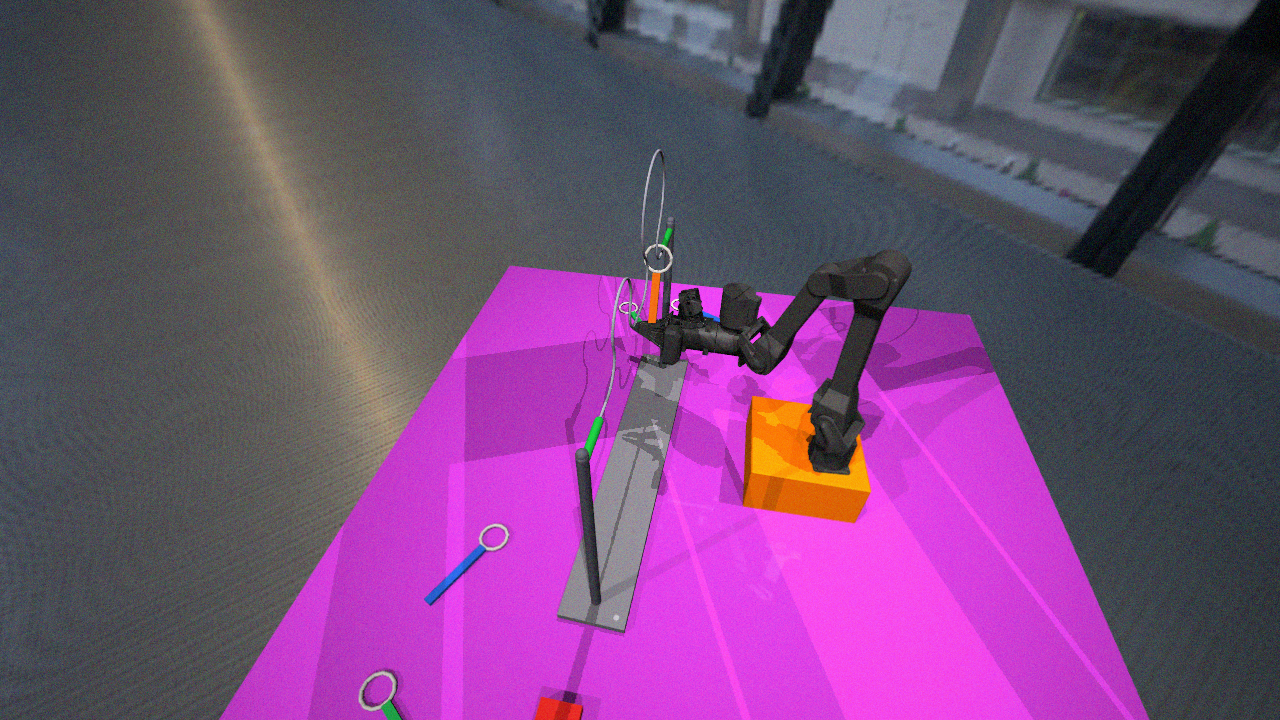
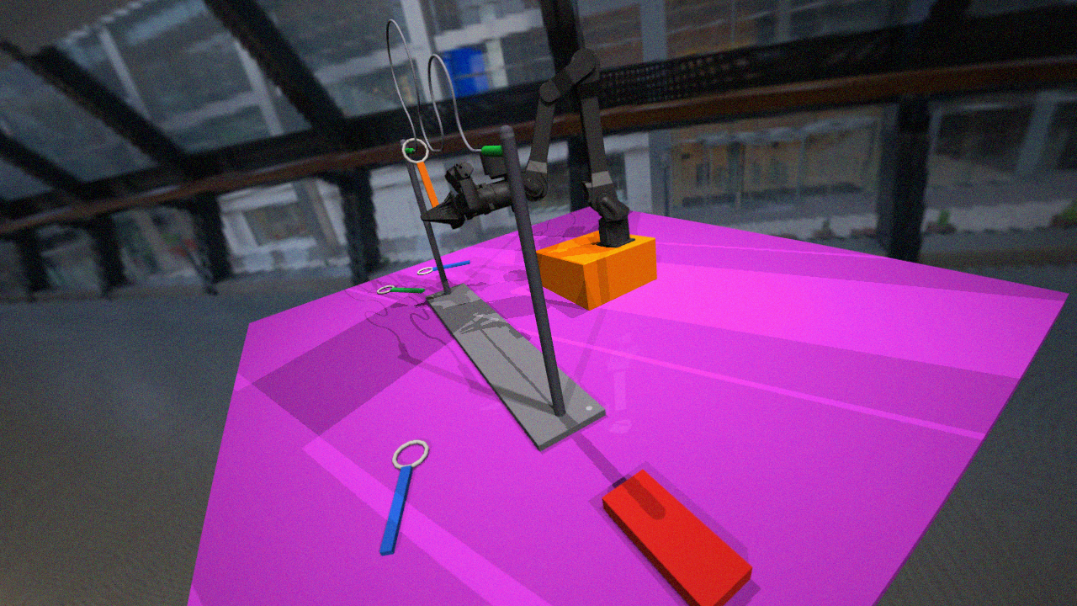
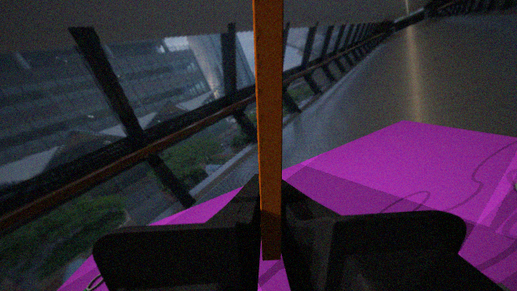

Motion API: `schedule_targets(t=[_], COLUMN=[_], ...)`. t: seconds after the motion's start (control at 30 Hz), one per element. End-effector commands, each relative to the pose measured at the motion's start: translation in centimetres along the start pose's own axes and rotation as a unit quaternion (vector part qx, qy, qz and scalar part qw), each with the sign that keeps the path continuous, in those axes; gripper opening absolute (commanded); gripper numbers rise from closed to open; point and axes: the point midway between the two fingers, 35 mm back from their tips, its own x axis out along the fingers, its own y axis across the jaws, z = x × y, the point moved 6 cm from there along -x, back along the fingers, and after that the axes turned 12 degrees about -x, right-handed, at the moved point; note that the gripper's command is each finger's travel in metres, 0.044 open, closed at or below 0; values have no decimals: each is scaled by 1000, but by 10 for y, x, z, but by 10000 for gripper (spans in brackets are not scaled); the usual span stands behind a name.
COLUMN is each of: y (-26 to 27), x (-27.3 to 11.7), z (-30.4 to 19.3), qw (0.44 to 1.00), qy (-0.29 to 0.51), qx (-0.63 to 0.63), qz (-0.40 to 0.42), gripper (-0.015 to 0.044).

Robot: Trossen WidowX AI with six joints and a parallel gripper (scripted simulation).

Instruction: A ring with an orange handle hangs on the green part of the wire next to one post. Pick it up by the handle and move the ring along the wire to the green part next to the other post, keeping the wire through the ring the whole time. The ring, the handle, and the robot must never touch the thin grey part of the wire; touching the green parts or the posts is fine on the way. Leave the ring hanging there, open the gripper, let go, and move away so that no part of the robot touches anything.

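Note:
The ring [image 1: 657, 271] [image 2: 402, 151] [image 3: 270, 121] stands upright above its orange handle [image 1: 654, 297] [image 2: 427, 184]. My gripper [image 1: 648, 328] [image 2: 434, 216] [image 3: 264, 179] is shut on the handle's lower end. The ring is at the far post [image 2: 429, 233], around the wire near the inner end of the far green part [image 1: 667, 237] [image 2: 409, 151]. The grey wire [image 1: 643, 210] [image 2: 388, 46] starts within or close to the ring; I cannot tell the gap between them. The other green part [image 1: 593, 436] [image 2: 491, 150] is by the near post [image 1: 588, 528] [image 2: 531, 263]. The wrist view hides the ring.
The posts stand on a grey base plate [image 1: 626, 510] [image 2: 504, 361]. A blue-handled ring [image 1: 456, 573] [image 2: 396, 512] and a red block [image 1: 558, 709] [image 2: 674, 534] lie in front. Green- and blue-handled rings lie behind the far post. My arm stands on an orange box [image 1: 796, 497] [image 2: 621, 274].

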Motion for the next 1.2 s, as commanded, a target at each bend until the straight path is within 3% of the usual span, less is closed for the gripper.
schedule_targets(t=[0.0,0.67,1.17], y=[12,51,70], x=[-1,-26,-49], z=[5,40,86], qw=[999,977,921], qy=[-2,96,180], qx=[33,187,328], qz=[0,42,110], gripper=[-150,-150,-150])
